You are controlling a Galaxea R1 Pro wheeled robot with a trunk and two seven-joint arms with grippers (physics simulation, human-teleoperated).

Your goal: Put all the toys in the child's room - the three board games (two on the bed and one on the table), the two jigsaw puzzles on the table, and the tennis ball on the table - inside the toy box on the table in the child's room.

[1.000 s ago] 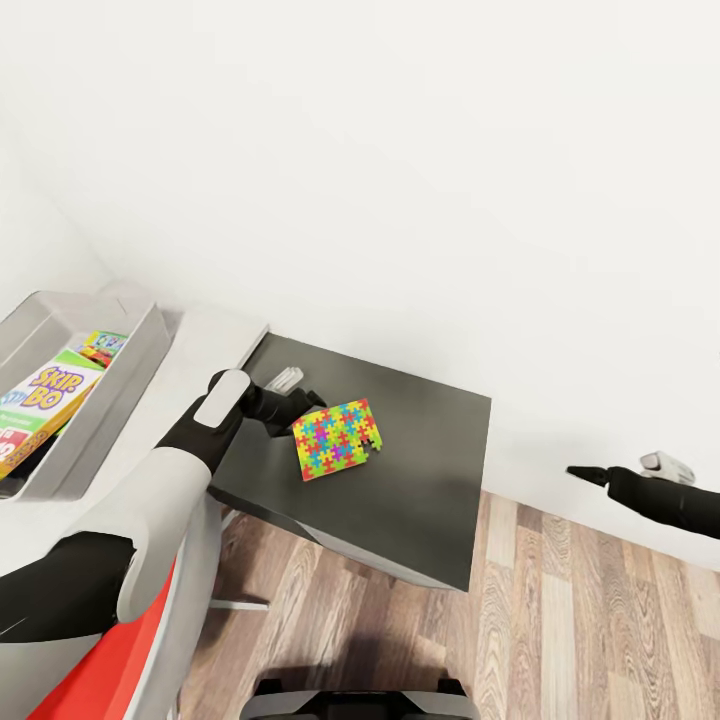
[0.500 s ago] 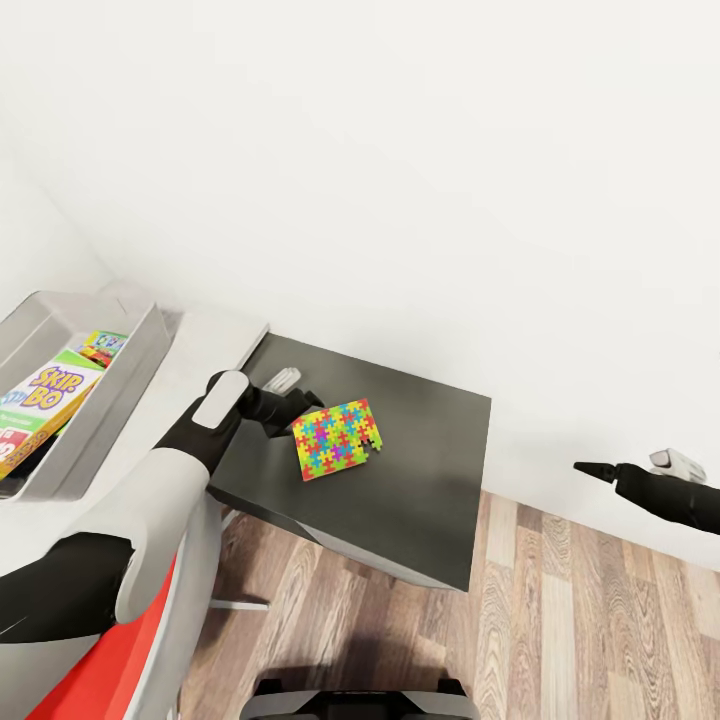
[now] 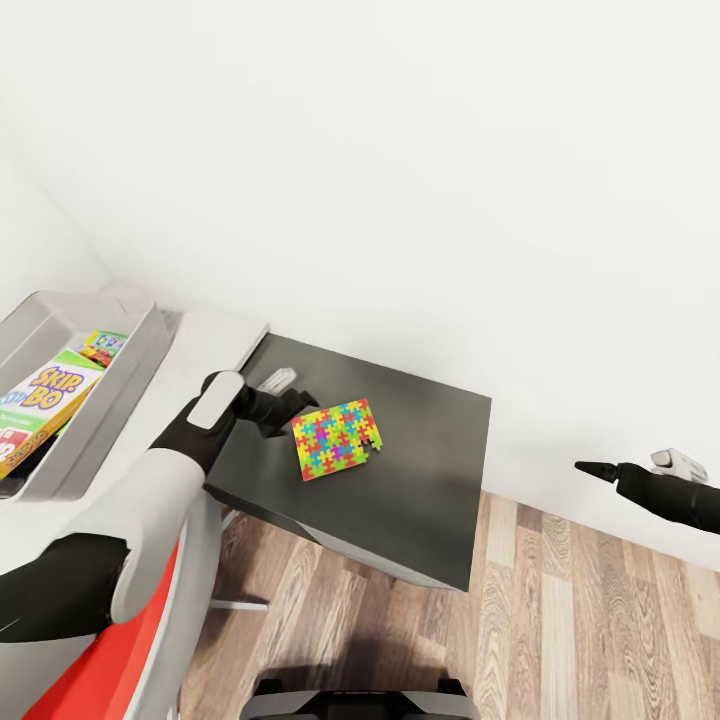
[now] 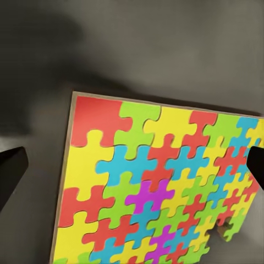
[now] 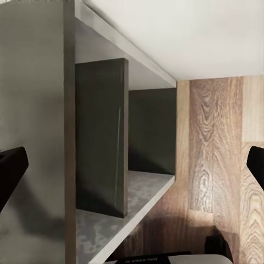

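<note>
Meanwhile, the colourful jigsaw puzzle (image 3: 337, 438) lies flat on the dark grey cabinet top (image 3: 430, 470), near its left half, with bare dark surface open toward the wall, toward the right edge and toward the front edge over the wood floor (image 3: 560, 620). Its long axis runs slantwise in the head view, the left corner nearer the robot and the right corner nearer the wall. The left end effector (image 3: 292, 413) sits just at the puzzle's left edge; the left wrist view shows its two dark fingertips (image 4: 12, 165) spread wide, one off the puzzle's edge and one over its far side, gripping nothing, with the puzzle (image 4: 159, 181) lying between them on the cabinet.

To the left, the white tabletop (image 3: 190, 350) carries the light grey toy box (image 3: 120, 385), which holds the "Skip-Bo" board game (image 3: 45, 395) and another printed box beside it. The right end effector (image 3: 582, 467) hangs well apart to the right, above the floor beside the white wall (image 3: 420, 180); the right wrist view shows its fingers wide apart and empty, facing the cabinet's open side.
</note>
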